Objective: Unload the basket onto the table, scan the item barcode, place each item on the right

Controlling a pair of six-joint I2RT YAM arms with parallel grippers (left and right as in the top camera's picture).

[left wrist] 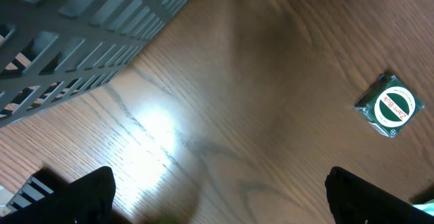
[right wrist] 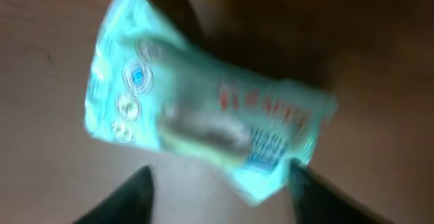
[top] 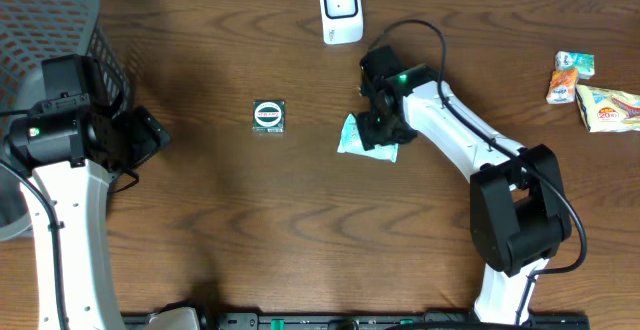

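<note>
**Right claw spread over the teal packet, left claw wide and empty**

Overhead: the teal packet lies flat on the table, a little right of centre and well below the white scanner at the far edge. The right claw stands directly over the packet's right part, covering it, so only its left end and lower edge show. The left claw is far off on the left, beside the dark basket. A dark square little box with a round green-and-white label lies between the two claws. Three packets sit near the right edge.

Left wrist: the left claw has its fingers at the bottom corners, spread wide with only bare wood between them. The little box lies up to the right and the basket wall crosses the top left.

Right wrist: the picture is blurred. The right claw has its fingers parted, and the teal packet lies slantwise just beyond their tips. Its lower corner is near the right finger; whether they touch cannot be told.
</note>
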